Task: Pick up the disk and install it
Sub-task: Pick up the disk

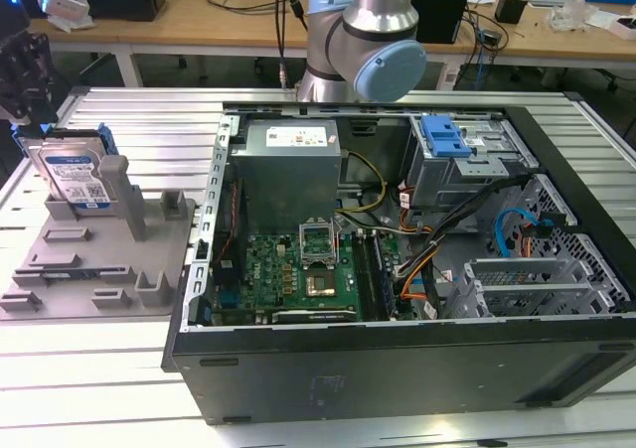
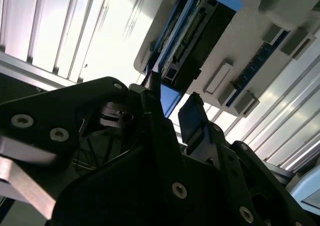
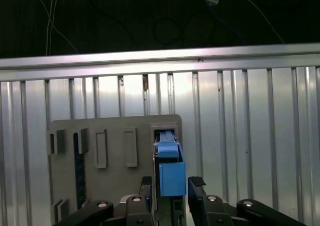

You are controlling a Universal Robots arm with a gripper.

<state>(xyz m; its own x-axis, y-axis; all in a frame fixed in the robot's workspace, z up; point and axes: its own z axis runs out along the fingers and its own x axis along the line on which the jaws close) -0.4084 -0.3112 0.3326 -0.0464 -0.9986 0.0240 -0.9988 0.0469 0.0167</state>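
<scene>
Exterior view: one disk [image 1: 72, 170] stands on edge at the back corner of one grey fixture [image 1: 99, 269], close to the edge of the ribbed counter [image 1: 139, 120] on the exterior view's left. The black end effector [image 1: 28, 110] hangs at its top edge. One open computer case [image 1: 397, 359] lies beside the fixture, with a strip of bare counter between them.

First wrist view: the end effector [image 3: 171, 182] is spread, two fingers [image 3: 196, 183] flanking the disk's blue edge, with a gap on one side.

Second wrist view: both fingers [image 2: 192, 117] stand apart around the blue carrier.

The hand [image 3: 171, 182], fingers [image 3: 196, 184] spread, straddles the disk [image 3: 169, 156] standing in a grey holder [image 3: 115, 128] on a slatted table [image 3: 240, 136].
</scene>
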